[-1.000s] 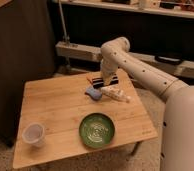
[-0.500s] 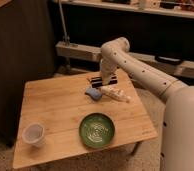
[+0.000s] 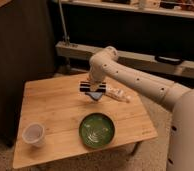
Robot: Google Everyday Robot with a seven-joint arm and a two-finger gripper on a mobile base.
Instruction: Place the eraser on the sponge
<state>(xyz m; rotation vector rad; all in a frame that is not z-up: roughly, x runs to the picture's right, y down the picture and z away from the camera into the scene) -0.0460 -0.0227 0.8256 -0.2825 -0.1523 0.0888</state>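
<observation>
My gripper (image 3: pixel 93 84) hangs down from the white arm over the back middle of the wooden table (image 3: pixel 50 107). It is shut on the eraser (image 3: pixel 85 86), a black striped block held level and crosswise. Directly below the eraser lies the blue sponge (image 3: pixel 94 95), with its front edge showing under the block. The eraser is right over the sponge, and I cannot tell whether they touch.
A white-and-orange tube (image 3: pixel 118 94) lies just right of the sponge. A green bowl (image 3: pixel 97 130) stands near the front edge and a white paper cup (image 3: pixel 33 134) at the front left. Dark shelving and a metal rail run behind the table.
The eraser has moved with the gripper to the left, and now sits right above the sponge. The sponge, tube, bowl and cup have stayed put.
</observation>
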